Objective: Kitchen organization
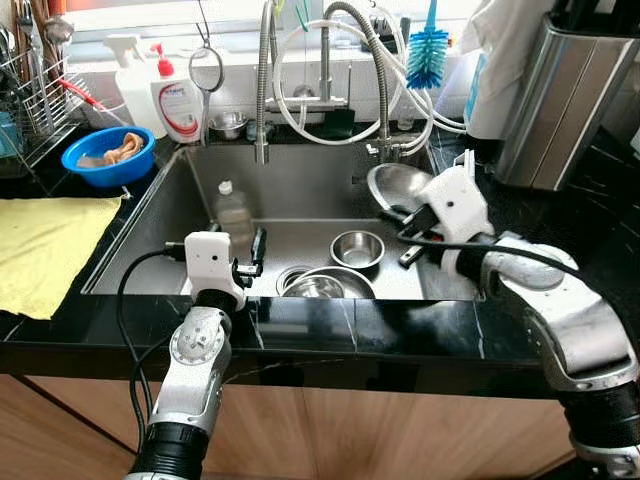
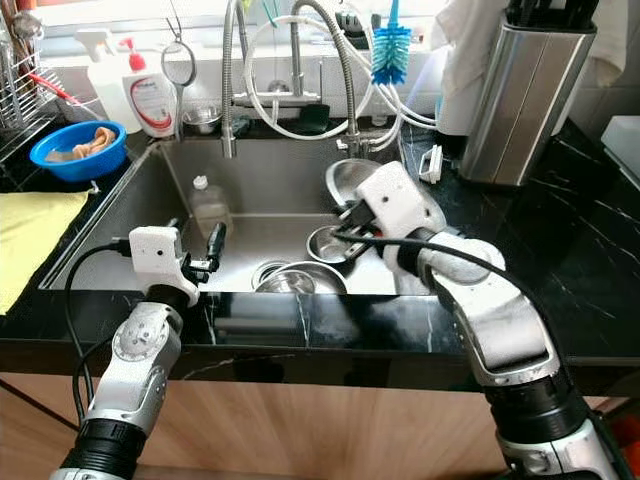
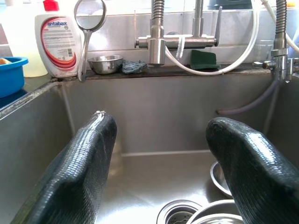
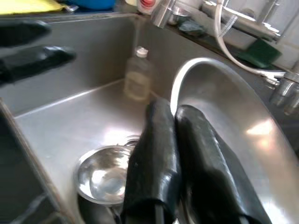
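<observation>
Black stone counter [image 1: 350,325] with steel sink [image 1: 180,215] set into it; yellow cloth [image 1: 45,245] lies on the counter at far left, knife block [image 1: 560,100] stands at back right.

Right arm reaches over the sink's right edge. Right gripper [image 4: 180,154]: the 2 fingers are pressed together around the rim of a large steel plate [image 4: 224,116], so it is pinching the plate. The plate is held up tilted over the sink's right side.

Left gripper [image 3: 161,163] hovers over the sink's front-left area, fingers spread wide, nothing between them, pointing toward the back wall.

In the basin: wide steel bowl [image 1: 330,283] at the front near the drain, small steel bowl [image 1: 358,248] just behind it, below the right gripper. Clear plastic bottle [image 1: 233,215] stands upright at the back-left of the basin.

Back ledge: spring-neck faucet [image 1: 264,90] with white hose loops, detergent bottle [image 1: 178,100] with red cap, blue bottle brush [image 1: 428,50], green sponge [image 3: 203,59], tiny steel dish [image 3: 105,64], round strainer [image 3: 88,18] hanging by the detergent.

Blue bowl [image 1: 107,155] on the counter left of the sink holds something tan. Dish rack [image 1: 30,100] at far left.
</observation>
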You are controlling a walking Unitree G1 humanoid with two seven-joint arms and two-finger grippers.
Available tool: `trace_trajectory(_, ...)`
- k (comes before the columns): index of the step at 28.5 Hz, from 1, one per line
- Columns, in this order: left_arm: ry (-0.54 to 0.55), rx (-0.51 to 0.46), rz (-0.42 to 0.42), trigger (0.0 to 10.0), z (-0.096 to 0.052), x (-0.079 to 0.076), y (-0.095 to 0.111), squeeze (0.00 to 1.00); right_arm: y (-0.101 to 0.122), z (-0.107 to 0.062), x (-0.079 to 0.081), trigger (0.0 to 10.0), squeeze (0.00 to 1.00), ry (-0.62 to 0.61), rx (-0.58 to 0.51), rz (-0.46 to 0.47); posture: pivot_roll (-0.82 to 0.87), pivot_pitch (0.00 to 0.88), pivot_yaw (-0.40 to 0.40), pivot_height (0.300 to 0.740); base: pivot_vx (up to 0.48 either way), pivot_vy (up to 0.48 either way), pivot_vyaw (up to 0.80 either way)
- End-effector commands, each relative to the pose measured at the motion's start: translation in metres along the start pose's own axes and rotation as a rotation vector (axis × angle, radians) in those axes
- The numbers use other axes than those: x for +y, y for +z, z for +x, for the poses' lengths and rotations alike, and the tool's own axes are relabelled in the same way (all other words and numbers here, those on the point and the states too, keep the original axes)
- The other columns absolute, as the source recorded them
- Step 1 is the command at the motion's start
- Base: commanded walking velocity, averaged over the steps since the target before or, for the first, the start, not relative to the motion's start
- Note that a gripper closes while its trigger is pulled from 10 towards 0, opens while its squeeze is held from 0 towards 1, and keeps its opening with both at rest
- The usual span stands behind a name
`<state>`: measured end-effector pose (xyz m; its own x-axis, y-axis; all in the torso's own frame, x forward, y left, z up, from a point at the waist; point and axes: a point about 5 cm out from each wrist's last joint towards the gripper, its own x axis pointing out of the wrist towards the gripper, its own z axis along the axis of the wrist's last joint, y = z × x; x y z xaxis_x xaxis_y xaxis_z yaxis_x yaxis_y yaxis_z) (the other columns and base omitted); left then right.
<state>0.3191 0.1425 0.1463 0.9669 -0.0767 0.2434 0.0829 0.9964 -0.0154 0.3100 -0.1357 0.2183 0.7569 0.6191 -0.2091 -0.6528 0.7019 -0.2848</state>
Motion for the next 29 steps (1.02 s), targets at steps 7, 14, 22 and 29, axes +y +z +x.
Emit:
trace_trajectory(7,0.018,-0.013,0.01,10.0,0.001,0.004,0.001,0.0,0.005,0.01,-0.001,10.0,0.0,0.066,-0.12,0.069,-0.12,0.0,0.047,0.74,0.0,0.0,0.0)
trace_trajectory(14,0.019,-0.015,0.01,10.0,0.001,0.003,0.002,0.0,-0.006,0.028,-0.03,10.0,0.0,-0.089,-0.155,0.188,-0.13,0.0,0.049,0.74,0.0,0.0,0.0)
trace_trajectory(22,0.017,-0.021,0.009,10.0,0.001,0.002,0.003,0.0,-0.013,0.047,-0.042,10.0,0.0,-0.151,-0.179,0.266,-0.11,0.0,0.045,0.74,0.0,0.0,0.0)
trace_trajectory(29,0.02,-0.033,0.011,10.0,0.001,0.003,0.007,0.0,-0.014,0.063,-0.049,10.0,0.0,-0.206,-0.182,0.316,-0.09,0.0,0.039,0.74,0.0,0.0,0.0)
